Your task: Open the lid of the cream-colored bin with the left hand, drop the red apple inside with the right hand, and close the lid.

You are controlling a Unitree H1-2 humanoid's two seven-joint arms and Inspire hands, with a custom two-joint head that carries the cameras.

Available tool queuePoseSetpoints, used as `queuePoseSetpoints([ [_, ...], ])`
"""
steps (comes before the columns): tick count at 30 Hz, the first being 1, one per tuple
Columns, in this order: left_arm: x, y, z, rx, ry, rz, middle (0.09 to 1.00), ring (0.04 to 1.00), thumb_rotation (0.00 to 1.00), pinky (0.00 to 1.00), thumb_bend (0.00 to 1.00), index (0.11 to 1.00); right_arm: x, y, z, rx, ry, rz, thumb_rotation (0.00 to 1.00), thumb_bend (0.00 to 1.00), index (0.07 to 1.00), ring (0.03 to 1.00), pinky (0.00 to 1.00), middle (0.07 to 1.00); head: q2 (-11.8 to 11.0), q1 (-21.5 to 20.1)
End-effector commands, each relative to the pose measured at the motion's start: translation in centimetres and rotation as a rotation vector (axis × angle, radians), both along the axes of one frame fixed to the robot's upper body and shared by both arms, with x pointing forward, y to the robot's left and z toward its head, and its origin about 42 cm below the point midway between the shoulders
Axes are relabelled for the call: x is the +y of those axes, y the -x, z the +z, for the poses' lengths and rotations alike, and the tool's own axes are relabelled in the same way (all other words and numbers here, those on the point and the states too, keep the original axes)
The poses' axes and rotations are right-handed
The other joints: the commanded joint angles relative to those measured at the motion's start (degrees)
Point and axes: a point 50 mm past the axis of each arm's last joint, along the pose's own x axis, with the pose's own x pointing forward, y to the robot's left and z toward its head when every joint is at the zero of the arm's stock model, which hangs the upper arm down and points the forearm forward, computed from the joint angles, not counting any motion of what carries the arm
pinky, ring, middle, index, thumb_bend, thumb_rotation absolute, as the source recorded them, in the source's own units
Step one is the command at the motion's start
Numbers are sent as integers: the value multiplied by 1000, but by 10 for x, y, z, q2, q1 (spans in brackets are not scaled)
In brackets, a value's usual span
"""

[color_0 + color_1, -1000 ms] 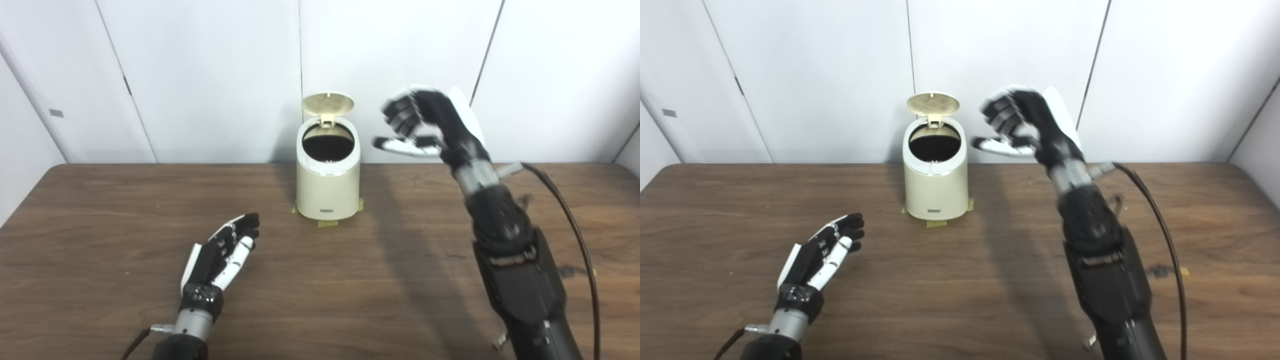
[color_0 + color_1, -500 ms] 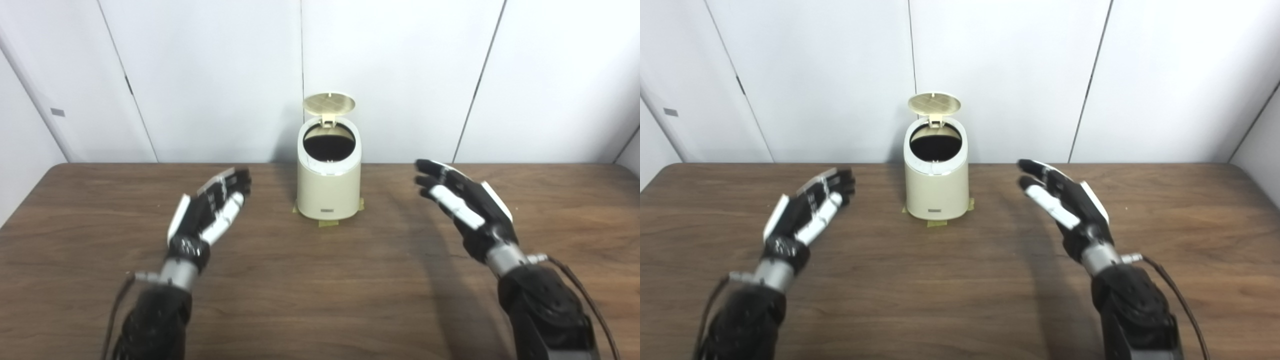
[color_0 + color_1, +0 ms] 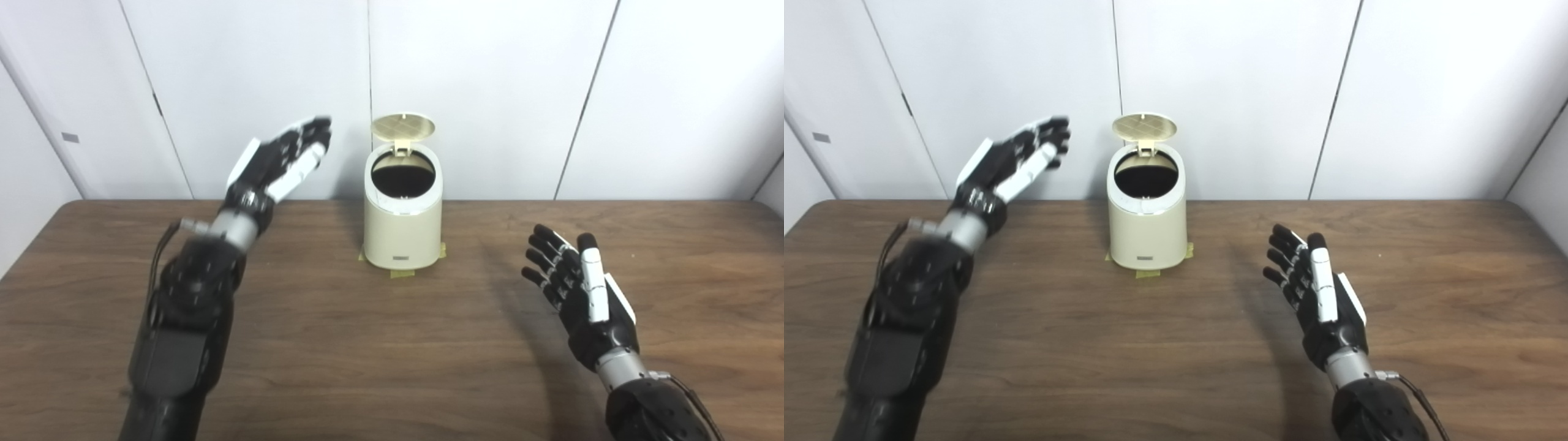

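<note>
Left eye view: dark wooden table (image 3: 380, 343) before white wall panels (image 3: 490, 92)

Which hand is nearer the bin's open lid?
Left. The left hand is raised beside the lid, to its left; the right hand is low over the table, right of the bin.

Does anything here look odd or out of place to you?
Nothing is spilled or broken. The cream-colored bin stands upright with its lid flipped open. The left hand and right hand are both open and empty, and no apple is in sight.
</note>
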Motion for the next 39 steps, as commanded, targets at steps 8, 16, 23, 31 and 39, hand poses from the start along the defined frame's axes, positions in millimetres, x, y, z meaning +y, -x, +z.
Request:
queuePoseSetpoints([
  [8, -22, -30, 43, -139, -162, -60, 880, 859, 653, 813, 412, 884, 12, 0, 12, -80, -51, -20, 1000, 457, 844, 895, 831, 889, -2, 0],
  [16, -30, -44, 49, -145, -236, -67, 889, 882, 680, 821, 414, 902, 21, 1, 3, -64, -95, 1, 999, 488, 847, 901, 810, 901, -4, -1],
  [23, -40, -49, 54, -169, -324, -79, 894, 906, 653, 841, 384, 903, 21, -1, 1, -64, -100, 10, 998, 497, 835, 878, 766, 885, -3, -4],
  [31, -49, -47, 55, -198, -418, -83, 884, 914, 644, 870, 415, 868, 19, -3, 0, -56, -109, 9, 1000, 493, 806, 835, 724, 855, -6, -4],
  [39, -53, -38, 58, -240, -500, -122, 868, 857, 595, 792, 393, 850, 18, -5, -1, -43, -113, -1, 1000, 489, 785, 793, 682, 812, -5, -5],
])
